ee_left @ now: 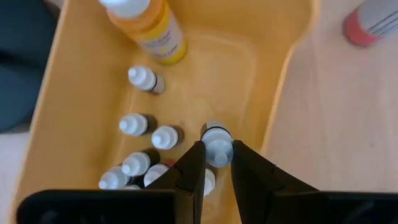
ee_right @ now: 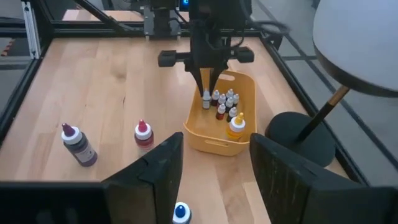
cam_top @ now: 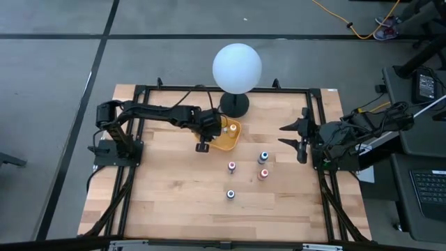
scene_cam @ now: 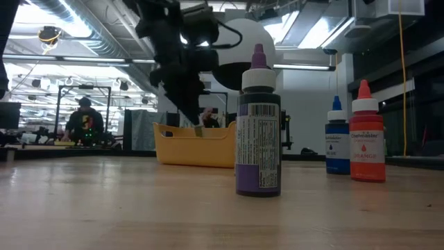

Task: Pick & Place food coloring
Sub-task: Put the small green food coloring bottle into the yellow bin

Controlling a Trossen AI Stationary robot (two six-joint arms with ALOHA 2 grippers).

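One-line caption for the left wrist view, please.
Left gripper closed on a white-capped bottle inside the yellow tray.

A yellow-orange tray (cam_top: 228, 140) sits on my wooden counter (cam_top: 174, 202), just in front of the black base (cam_top: 234, 106) of a big white globe lamp (cam_top: 237, 67). A black metal frame (cam_top: 139, 89) runs around the counter's edge. Past it, on my right, a laptop (cam_top: 426, 187) lies on a dark stand. Far across the room, a person (scene_cam: 84, 119) sits at a bench.
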